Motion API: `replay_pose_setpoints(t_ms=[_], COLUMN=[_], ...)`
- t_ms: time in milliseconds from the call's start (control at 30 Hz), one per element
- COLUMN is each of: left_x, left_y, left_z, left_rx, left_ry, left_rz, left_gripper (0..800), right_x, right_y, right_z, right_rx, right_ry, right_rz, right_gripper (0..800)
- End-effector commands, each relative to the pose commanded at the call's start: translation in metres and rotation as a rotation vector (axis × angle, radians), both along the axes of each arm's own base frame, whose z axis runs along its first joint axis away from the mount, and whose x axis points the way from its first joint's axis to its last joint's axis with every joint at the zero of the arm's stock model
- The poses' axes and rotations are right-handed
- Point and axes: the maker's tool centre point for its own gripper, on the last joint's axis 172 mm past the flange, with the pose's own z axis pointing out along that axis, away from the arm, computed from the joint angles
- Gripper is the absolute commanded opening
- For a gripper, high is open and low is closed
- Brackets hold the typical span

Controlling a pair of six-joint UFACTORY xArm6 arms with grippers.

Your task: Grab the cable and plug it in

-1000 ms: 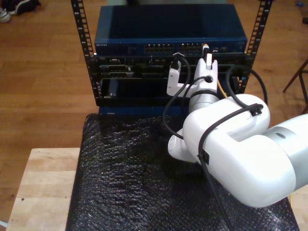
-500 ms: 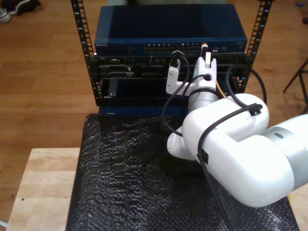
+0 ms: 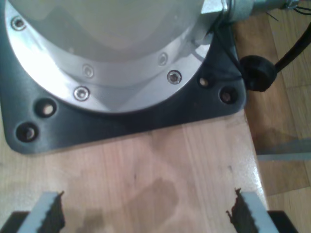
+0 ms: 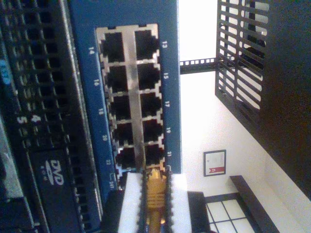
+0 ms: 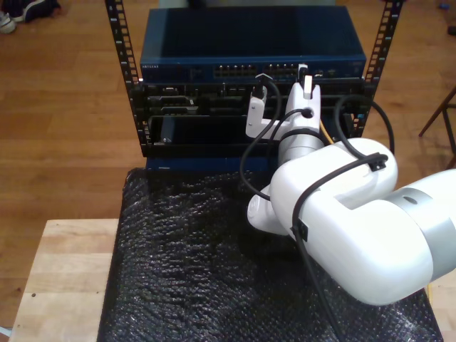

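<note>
**Cable plug held at the switch's port block**

While my second claw [image 4: 154, 201] is closed on the cable [image 4: 155, 194], its two white fingers [image 4: 130, 204] pinch the yellow-orange strand from either side, and the tip points at the blue switch [image 4: 170, 87]. In the second wrist view the cable's end sits right at the edge of the port block [image 4: 131, 97], beside the sockets numbered in the low twenties; the picture is too blurred to tell whether the plug is already seated or only touching the rim.

In the exterior view the second arm [image 5: 342, 214] reaches from that view's right over the black bubble-wrap mat [image 5: 185, 271] toward the rack [image 5: 249, 107], with the claw [image 5: 305, 80] up against the switch's front [image 5: 235, 70]. A sliver of yellow cable [image 5: 326, 133] shows just beside the arm's wrist. Black robot cables [image 5: 249, 167] loop around the arm.

My first claw [image 3: 146, 213] is open, its toothed fingertips [image 3: 51, 213] spread wide apart over a bare wooden tabletop [image 3: 155, 165], near a dark base plate [image 3: 121, 126] that carries a round metal flange [image 3: 97, 58].
</note>
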Motion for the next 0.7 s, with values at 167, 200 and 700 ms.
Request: replay_pose_setpoints(t_ms=[167,200,700], left_x=[0.0,0.0,0.0], left_y=[0.0,0.0,0.0], left_z=[0.0,0.0,0.0], left_rx=[0.0,0.0,0.0], left_ry=[0.0,0.0,0.0], left_rz=[0.0,0.0,0.0], left_gripper=[800,800,800], right_x=[0.0,0.001,-0.016], right_y=[0.001,0.002,0.023], right_z=[-0.001,-0.002,0.005], right_rx=[0.0,-0.001,-0.019], right_ry=[0.003,0.007,0.024], right_rz=[0.004,0.008,0.061], right_gripper=[113,144,253])
